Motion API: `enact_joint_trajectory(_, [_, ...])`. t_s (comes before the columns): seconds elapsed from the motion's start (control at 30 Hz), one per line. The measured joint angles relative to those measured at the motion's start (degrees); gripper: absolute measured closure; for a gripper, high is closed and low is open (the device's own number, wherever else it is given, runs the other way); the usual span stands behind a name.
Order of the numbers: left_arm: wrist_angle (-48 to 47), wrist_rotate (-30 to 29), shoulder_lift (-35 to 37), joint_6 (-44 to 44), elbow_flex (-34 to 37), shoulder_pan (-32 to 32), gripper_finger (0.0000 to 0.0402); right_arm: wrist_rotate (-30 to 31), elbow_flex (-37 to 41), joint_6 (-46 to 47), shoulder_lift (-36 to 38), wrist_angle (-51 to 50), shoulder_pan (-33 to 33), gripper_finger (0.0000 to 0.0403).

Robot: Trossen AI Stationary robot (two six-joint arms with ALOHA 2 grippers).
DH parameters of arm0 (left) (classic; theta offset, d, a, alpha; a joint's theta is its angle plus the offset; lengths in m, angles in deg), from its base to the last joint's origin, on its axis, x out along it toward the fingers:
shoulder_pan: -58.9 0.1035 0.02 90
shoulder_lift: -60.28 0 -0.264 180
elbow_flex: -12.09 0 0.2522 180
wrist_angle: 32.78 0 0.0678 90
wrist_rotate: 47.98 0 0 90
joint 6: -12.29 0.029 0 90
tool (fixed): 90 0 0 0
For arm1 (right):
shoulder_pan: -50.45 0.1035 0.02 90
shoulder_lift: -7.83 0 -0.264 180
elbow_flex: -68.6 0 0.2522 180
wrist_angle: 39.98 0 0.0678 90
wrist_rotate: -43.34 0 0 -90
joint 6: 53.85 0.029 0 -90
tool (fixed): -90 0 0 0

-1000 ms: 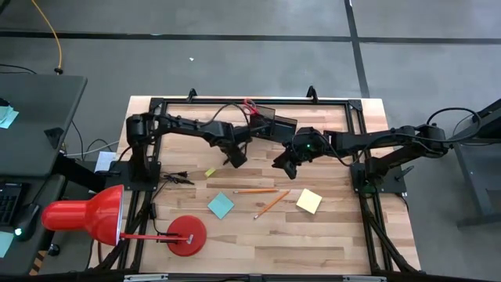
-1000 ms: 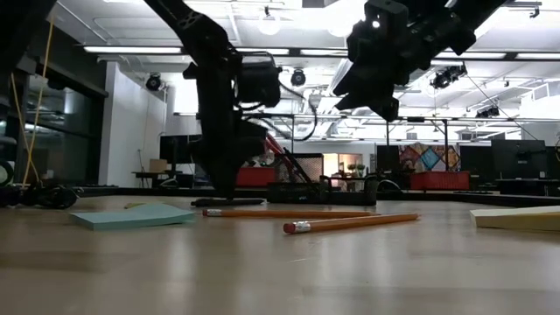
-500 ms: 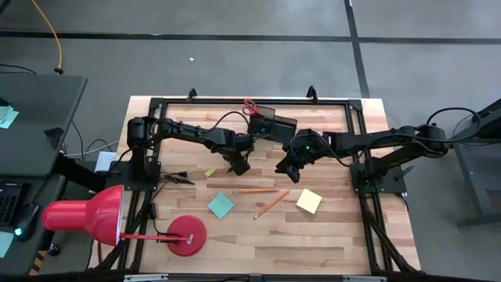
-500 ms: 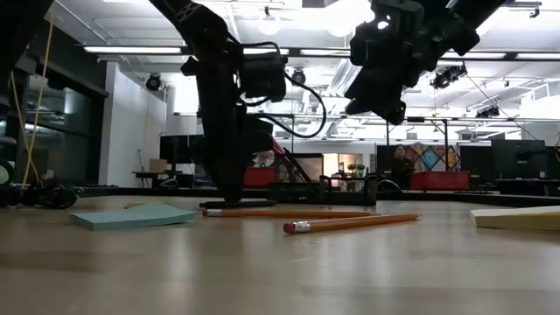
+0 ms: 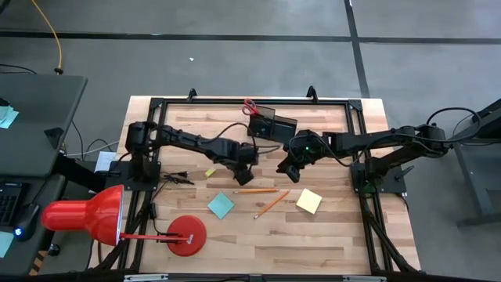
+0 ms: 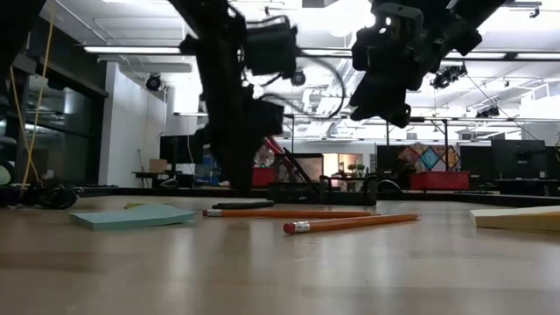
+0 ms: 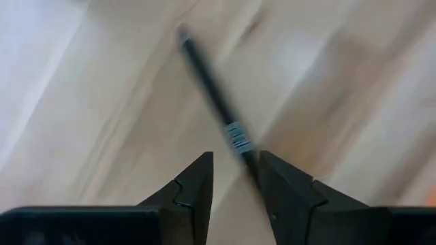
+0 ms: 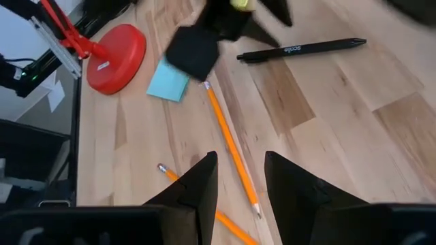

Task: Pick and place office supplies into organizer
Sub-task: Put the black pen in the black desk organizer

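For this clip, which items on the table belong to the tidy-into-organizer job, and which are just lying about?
Part of the job:
- organizer, with the red-handled scissors at it
- two orange pencils
- black pen on the table, below the left gripper
- blue sticky-note pad
- yellow sticky-note pad
- tiny yellow block

Just lying about:
- red desk lamp

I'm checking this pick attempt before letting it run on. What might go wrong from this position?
1. The left gripper is open right over the black pen, which runs diagonally and sits toward one finger; closing off-centre may flick it away.
2. An orange pencil lies just beside that pen, so the fingers might nudge or catch it too.
3. The right gripper hangs close by, above the table; the two arms may crowd each other near the organizer.
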Motion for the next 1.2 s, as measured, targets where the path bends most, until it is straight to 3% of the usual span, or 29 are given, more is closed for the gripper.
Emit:
enact_joint_trajectory(0.3, [-3.20,1.61,-0.85,0.28,-2.51,-1.95,0.0341,-0.05,0.01,0.19,0.00,-0.39,0.00,0.0290])
enact_joint_trajectory(0.53, [-6.44,-1.84,-0.74,0.24,-1.91,-1.86,0.0343,0.04,0.01,-0.23,0.00,-0.44,0.00,0.0290])
enact_joint_trajectory(1.2, [-5.47,1.13,-4.48,0.28,-1.81,-1.92,0.0344,-2.76,0.01,0.07,-0.01,-1.03,0.01,0.0290])
